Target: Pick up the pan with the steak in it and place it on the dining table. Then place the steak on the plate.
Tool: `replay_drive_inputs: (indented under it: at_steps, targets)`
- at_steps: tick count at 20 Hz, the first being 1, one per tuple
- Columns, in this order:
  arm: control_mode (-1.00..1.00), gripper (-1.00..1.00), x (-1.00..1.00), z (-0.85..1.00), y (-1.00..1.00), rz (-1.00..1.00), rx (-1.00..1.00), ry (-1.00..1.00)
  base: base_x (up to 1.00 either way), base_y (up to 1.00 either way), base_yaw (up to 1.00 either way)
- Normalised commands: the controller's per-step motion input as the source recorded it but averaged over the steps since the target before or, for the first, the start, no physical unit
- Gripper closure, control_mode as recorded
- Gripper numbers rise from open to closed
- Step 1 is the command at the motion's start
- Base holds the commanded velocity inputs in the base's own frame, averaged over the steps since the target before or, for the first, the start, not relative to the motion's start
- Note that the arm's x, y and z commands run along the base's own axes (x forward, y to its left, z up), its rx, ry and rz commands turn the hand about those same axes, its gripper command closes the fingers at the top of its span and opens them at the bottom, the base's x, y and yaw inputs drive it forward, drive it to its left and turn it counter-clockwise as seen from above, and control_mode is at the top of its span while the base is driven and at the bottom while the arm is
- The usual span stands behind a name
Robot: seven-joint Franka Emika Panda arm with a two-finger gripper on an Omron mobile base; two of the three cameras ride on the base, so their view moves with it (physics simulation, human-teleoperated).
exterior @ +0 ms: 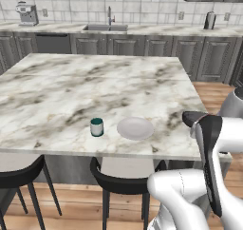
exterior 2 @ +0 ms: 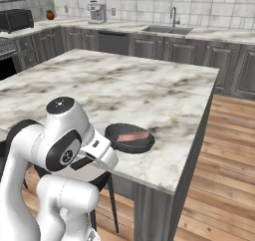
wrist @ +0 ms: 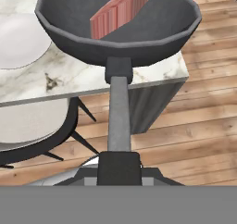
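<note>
Holding my pincer (wrist: 118, 165) clenched on the small round black frying pan (exterior 2: 129, 138) by its handle end, over the marble surface's (exterior 2: 124, 85) near corner; the pinkish-red steak (wrist: 121, 12) could slide out if it tips.

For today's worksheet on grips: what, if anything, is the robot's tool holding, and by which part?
The tool holds the pan by the far end of its long handle, with the steak inside, over the table edge.

One pan (exterior 2: 128, 138), one steak (wrist: 121, 12), one plate (exterior: 135, 128)
</note>
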Motion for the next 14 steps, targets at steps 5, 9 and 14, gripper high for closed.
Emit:
replay_drive_inputs:
  at_steps: [5,9,14]
  targets:
    - [-1.0,1.0,0.35,-0.46,-0.26,0.19,0.0,-0.01,0.0,0.0,0.0]
    - [-1.0,1.0,0.5,-0.51,-0.18,0.19,0.0,-0.01,0.0,0.0,0.0]
    - [-1.0,1.0,0.52,-0.53,-0.21,0.18,0.0,0.0,0.0,0.0,0.0]
